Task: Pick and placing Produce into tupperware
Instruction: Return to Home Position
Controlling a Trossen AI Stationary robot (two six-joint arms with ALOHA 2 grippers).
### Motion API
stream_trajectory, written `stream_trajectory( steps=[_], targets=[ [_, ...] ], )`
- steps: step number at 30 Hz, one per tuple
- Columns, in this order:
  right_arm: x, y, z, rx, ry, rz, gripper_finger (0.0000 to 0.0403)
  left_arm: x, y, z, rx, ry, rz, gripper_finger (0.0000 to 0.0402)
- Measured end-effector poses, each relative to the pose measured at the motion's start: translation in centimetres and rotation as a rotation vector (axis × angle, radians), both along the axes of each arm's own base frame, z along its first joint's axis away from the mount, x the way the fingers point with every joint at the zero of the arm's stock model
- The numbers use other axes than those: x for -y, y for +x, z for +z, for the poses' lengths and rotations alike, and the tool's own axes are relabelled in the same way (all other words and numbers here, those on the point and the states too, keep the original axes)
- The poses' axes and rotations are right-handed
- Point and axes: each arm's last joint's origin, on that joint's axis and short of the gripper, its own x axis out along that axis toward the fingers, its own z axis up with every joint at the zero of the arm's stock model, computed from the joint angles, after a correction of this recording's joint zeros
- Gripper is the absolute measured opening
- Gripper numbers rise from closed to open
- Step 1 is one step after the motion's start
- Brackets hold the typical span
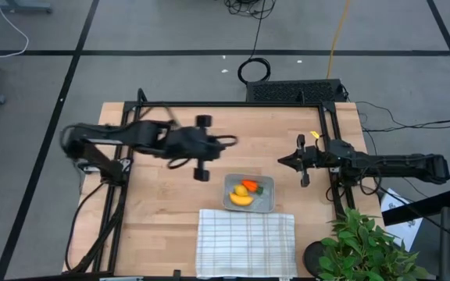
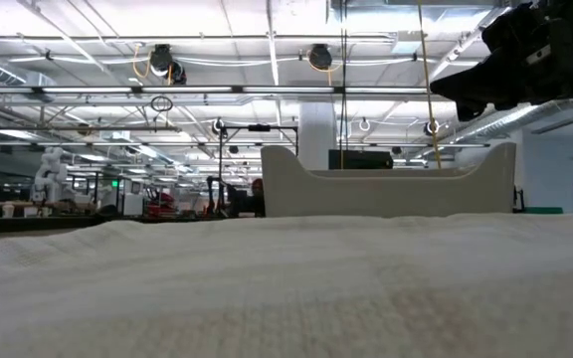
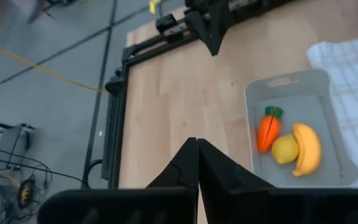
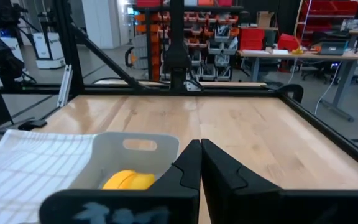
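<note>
The tupperware (image 1: pixel 265 204), a shallow grey tray, stands on the wooden table. In it lie the orange carrot (image 1: pixel 252 186), the yellow lemon (image 1: pixel 242 190) and the banana (image 1: pixel 242 200). The left wrist view shows the tupperware (image 3: pixel 272 84), carrot (image 3: pixel 266 129), lemon (image 3: pixel 284 149) and banana (image 3: pixel 308 149) from above. My left gripper (image 1: pixel 233 142) hovers shut above the table, on the far-left side of the tupperware. My right gripper (image 1: pixel 281 161) is shut and hovers to the far right of it. In the right wrist view the tupperware (image 4: pixel 135 149) and banana (image 4: pixel 128 180) show just ahead.
A white checked cloth (image 1: pixel 246 242) lies spread at the table's near edge, touching the tupperware's near side. A potted green plant (image 1: pixel 366 242) stands at the near right corner. Black frame rails (image 1: pixel 233 104) run along the table's far, left and right sides.
</note>
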Motion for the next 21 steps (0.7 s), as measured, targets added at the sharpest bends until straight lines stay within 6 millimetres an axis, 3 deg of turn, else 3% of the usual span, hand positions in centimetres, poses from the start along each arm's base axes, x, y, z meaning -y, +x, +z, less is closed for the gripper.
stream_trajectory(
  steps=[3,7,11,15,21],
  targets=[
    [0.0,-0.1,0.1,0.012,-0.002,0.0,0.0,-0.2,-2.7,-0.9,0.082,-0.038,0.028,0.0],
    [0.0,-0.1,0.2,0.018,-0.003,0.0,0.0,-1.4,-4.9,-3.5,0.233,-0.131,0.012,0.0],
    [0.0,-0.1,0.4,0.042,0.005,0.0,0.0,-3.0,-5.9,-6.4,0.403,-0.28,-0.087,0.0],
    [0.0,-0.1,0.7,0.068,0.03,0.0,0.0,-4.1,-6.4,-9.7,0.408,-0.328,-0.064,0.0],
    [-0.1,-0.2,0.8,0.074,0.072,0.026,0.0,-3.2,-8.7,-10.5,0.472,-0.257,0.014,0.0]
  ],
)
